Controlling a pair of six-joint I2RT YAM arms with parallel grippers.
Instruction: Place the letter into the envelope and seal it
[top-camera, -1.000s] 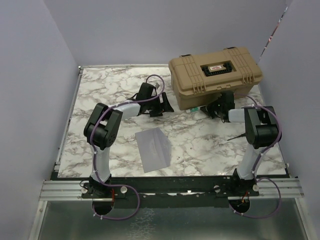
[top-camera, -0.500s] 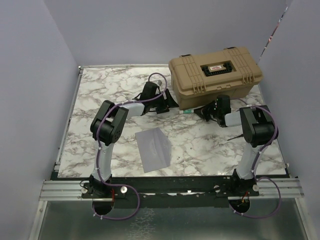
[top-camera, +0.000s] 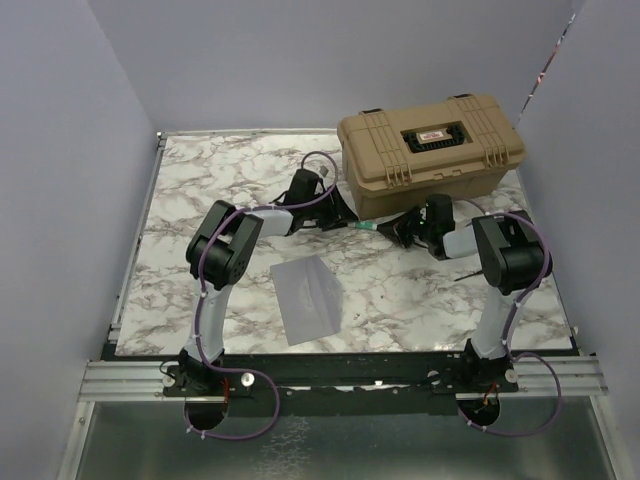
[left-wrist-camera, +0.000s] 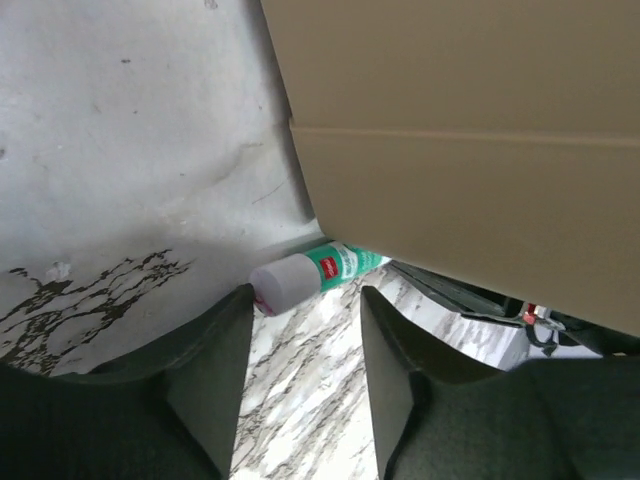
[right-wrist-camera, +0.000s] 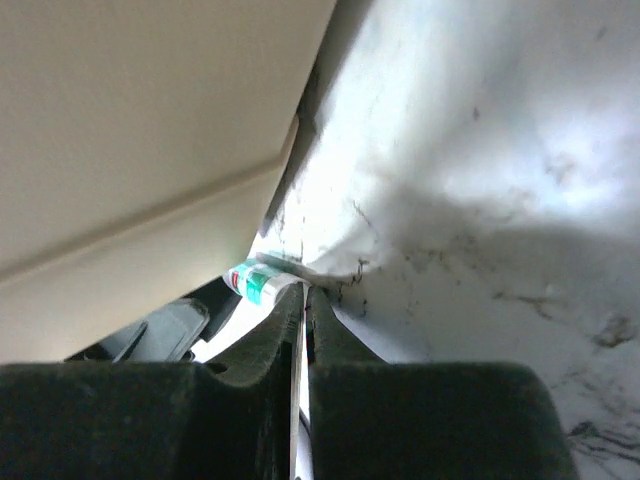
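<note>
High rear overview; two low, close wrist views onto one glue stick (left-wrist-camera: 310, 277)

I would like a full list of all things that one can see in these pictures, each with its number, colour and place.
toolbox: 1, tan, back right of the table, lid down.
glue stick: 1, green and white, held by its right end in the right gripper just in front of the toolbox, between the two grippers.
envelope: 1, blue-grey, flat on the near middle of the table.
table: 1, white marble with grey veins, under everything.
walls: 3, pale lilac, at left, back and right.
left gripper: 1, black, open, at the left end of the glue stick.
right gripper: 1, black, shut, at its right end.
</note>
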